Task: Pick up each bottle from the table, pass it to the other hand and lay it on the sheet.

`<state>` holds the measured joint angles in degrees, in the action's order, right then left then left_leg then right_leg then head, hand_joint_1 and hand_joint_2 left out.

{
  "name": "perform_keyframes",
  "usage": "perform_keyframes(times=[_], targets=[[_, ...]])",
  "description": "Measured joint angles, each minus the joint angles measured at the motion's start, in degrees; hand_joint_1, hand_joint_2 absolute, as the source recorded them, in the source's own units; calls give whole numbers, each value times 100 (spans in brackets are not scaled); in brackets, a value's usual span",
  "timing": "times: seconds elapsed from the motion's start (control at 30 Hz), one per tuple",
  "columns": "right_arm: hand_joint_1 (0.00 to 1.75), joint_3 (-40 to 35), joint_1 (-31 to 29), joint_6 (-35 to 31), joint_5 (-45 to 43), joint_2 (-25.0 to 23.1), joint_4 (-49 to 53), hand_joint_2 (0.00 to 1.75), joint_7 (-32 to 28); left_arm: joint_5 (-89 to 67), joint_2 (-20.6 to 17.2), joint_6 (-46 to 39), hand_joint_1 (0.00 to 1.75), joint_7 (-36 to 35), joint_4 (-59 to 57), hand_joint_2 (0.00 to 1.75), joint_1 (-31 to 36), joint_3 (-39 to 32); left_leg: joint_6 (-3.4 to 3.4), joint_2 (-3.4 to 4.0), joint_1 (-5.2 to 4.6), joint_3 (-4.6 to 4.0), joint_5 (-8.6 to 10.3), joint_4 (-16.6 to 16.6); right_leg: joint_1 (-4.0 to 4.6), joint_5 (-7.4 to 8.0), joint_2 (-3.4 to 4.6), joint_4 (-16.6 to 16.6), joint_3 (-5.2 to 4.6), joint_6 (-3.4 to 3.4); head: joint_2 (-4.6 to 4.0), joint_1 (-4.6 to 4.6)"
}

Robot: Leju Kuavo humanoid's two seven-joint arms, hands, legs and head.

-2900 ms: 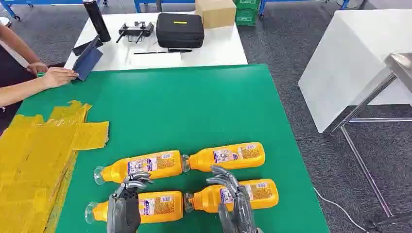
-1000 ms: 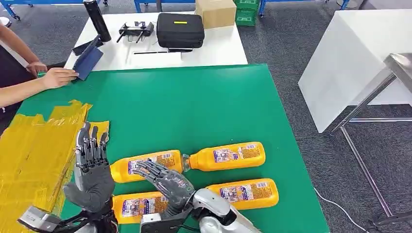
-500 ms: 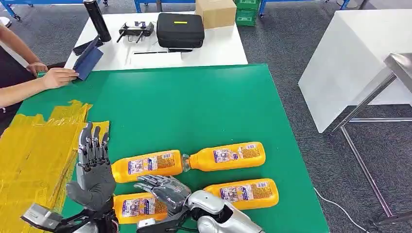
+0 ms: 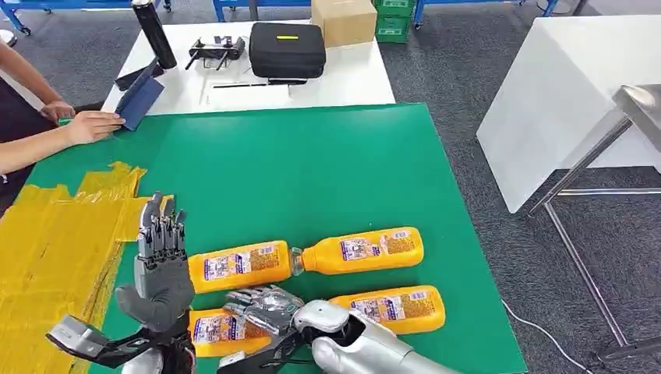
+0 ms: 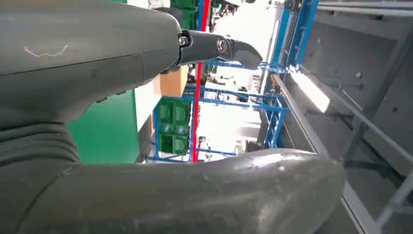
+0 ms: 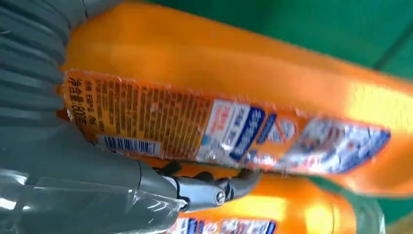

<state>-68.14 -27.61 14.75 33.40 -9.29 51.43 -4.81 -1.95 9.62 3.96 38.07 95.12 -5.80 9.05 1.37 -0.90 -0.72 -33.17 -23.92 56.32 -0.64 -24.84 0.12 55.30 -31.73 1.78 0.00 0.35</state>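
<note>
Four orange bottles lie on the green table [image 4: 312,171]: far-left [image 4: 234,266], far-right [image 4: 362,251], near-right [image 4: 390,308] and near-left [image 4: 206,331]. My right hand [image 4: 261,304] reaches across and lies over the near-left bottle with its fingers curled on it. Up close, that bottle's label [image 6: 219,112] is in plain view, and the fingers run along its edge. My left hand [image 4: 160,265] stands upright and open beside the far-left bottle's cap end, holding nothing; its palm [image 5: 73,48] is bare. The yellow sheet [image 4: 54,249] lies crumpled at the table's left.
A person's hand [image 4: 93,123] rests at the table's far-left corner by a blue folder [image 4: 140,97]. Behind stands a white table with a black case [image 4: 287,48], a cardboard box [image 4: 343,19] and a black cylinder [image 4: 153,31]. Another white table [image 4: 561,93] stands off to the right.
My right hand swung across to the near-left bottle, came down on it and curled its fingers. My left hand rose upright beside the bottles and moved slightly right.
</note>
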Motion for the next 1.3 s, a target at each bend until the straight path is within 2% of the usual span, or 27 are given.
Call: perform_keyframes(times=[0.2,0.57,0.67,0.73,0.8,0.87,1.13,1.3], targets=[[175,-368,-375,396,-361,-68,-273,175,-90,101,24,68,0,0,-177,0,186,0,-3,3,7,32,-2,0,4,0,11,0,28,0,0,0],[175,-731,-630,506,-891,-127,-527,175,46,348,160,-162,0,0,-241,0,255,-59,-3,4,5,38,-1,0,3,0,11,0,39,0,0,0],[175,-810,-672,499,-1059,-149,-556,175,160,361,302,-766,0,0,-57,0,244,-162,-3,4,5,38,-1,0,3,0,11,0,40,0,0,2],[175,-866,-684,460,-1218,-177,-562,175,317,190,453,-1922,0,0,320,0,222,-273,-3,3,5,38,-2,0,3,0,12,0,41,0,0,4],[175,-916,-684,381,-1401,-219,-580,175,454,-3,525,-3516,0,2,866,0,175,-282,-3,4,6,40,-2,0,4,0,14,0,42,0,0,0],[175,-927,-681,283,-1550,-260,-608,175,544,-316,570,-4246,0,2,1327,0,61,-323,-4,4,8,42,-3,0,6,-1,13,0,42,0,0,-2],[175,-853,-582,-216,-2054,-310,-632,175,644,-492,859,-4400,0,2,2196,0,-247,-1308,-13,6,24,44,-5,-1,21,-1,13,0,44,-4,0,2],[175,-393,-268,-777,-2688,-302,-617,175,206,-291,905,-4404,0,2,2406,0,-373,-1912,-15,3,24,42,-4,-1,21,-1,12,0,42,-5,0,2]])
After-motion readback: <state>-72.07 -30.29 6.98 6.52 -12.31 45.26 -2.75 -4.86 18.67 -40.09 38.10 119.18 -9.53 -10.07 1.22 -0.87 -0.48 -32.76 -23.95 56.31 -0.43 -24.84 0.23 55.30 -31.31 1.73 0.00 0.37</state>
